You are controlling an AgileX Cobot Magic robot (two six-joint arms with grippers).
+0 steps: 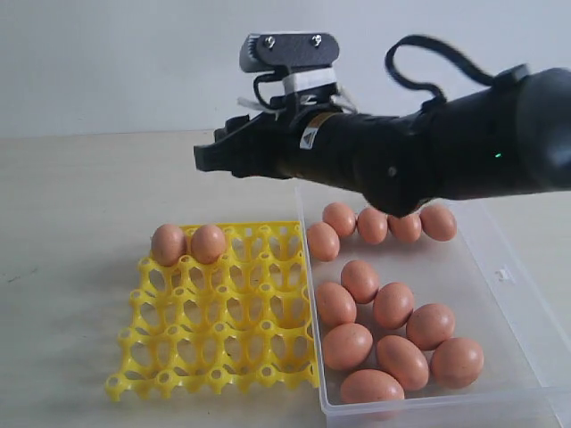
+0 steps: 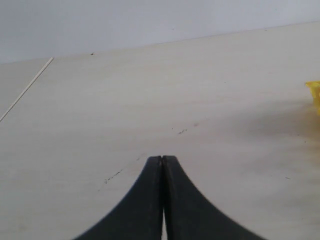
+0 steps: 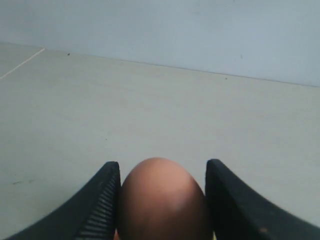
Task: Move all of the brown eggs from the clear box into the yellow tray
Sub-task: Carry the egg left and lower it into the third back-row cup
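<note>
Pale surface carries everything. On it sits the clear box, on the right, with about thirteen brown eggs loose inside: a row along the far wall, the rest bunched toward the near end. The yellow tray lies just left of the box, edges almost touching. Two eggs are seated in its far row, at the left corner and the cup beside it; the other cups are empty.

The right arm reaches across from the right, well above the tray's far edge. The right fingers are clamped on one brown egg, ribbed pads on both its sides. The exterior view doesn't show this egg. The left fingers are pressed together with nothing between them, parked over bare surface, a sliver of the tray at the frame edge.

Step looks like mid-carry, box to tray. Next move probably needs lining up over the third cup of the far row, a slow descent clear of the seated eggs, then a gentle release once the egg sits in the cup.
</note>
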